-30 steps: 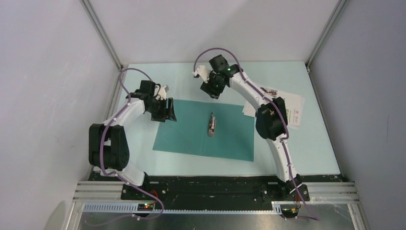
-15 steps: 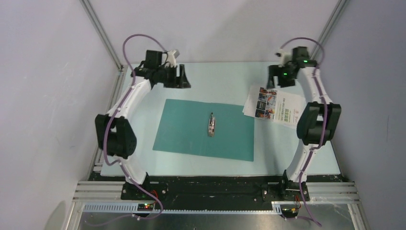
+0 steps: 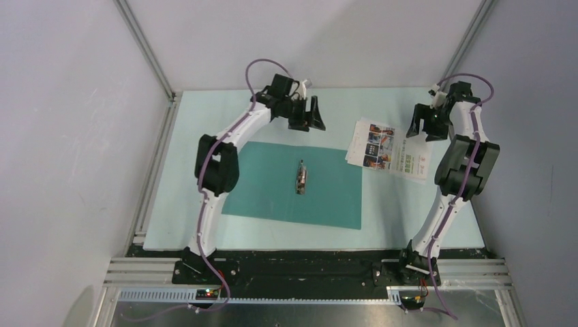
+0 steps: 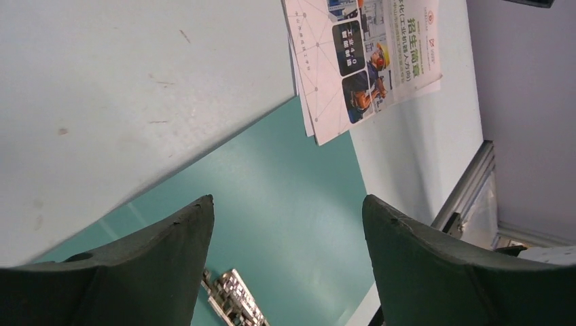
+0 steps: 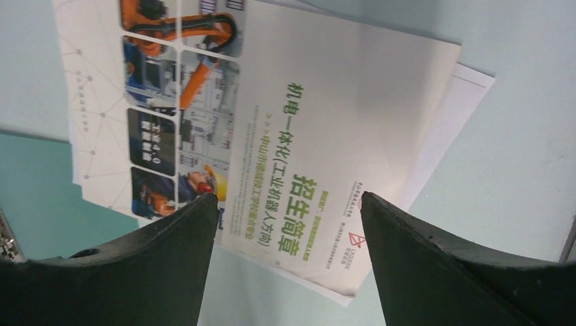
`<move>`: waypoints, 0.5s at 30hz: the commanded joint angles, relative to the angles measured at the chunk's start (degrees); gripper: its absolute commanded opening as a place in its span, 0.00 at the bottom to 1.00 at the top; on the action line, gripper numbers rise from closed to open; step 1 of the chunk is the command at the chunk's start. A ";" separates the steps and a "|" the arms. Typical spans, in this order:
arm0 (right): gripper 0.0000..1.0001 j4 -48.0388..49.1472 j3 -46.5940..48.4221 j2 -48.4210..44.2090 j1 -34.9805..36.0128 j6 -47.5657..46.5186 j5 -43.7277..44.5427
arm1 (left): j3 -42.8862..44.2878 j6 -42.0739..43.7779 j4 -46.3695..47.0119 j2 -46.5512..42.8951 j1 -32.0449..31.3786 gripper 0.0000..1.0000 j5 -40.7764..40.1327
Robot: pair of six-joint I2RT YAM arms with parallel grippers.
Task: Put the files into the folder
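Both the left claw [image 4: 286, 204] and right claw [image 5: 289, 198] gape wide, holding nothing; files [image 3: 392, 146] beside the folder [image 3: 272, 187], not inside.
Grey walls [image 3: 68, 136] and metal corner posts [image 3: 146, 51] enclose the pale bench [image 3: 184, 218]. The teal folder lies flat mid-bench. The files sit at its far right corner, just lapping it, the brochure page [image 5: 306, 136] hiding the lower sheet [image 5: 465, 92] except for white edges. The clip [image 3: 300, 177] is cut off in the left wrist view.
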 commanded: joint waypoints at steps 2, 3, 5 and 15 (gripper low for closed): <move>0.81 0.13 1.82 2.47 -2.17 -0.65 2.78 | 6.17 -7.35 5.31 5.44 -2.23 0.85 3.21; 0.81 0.21 2.00 2.77 -2.49 -0.80 2.79 | 6.48 -8.24 5.80 6.40 -2.45 0.85 3.35; 0.80 0.38 2.46 3.68 -2.94 -1.24 2.07 | 6.39 -9.18 6.94 7.37 -3.05 0.84 3.76; 0.78 -0.24 12.15 12.12 -4.74 -1.90 -0.35 | 2.94 -13.31 10.80 10.81 -5.30 0.84 11.75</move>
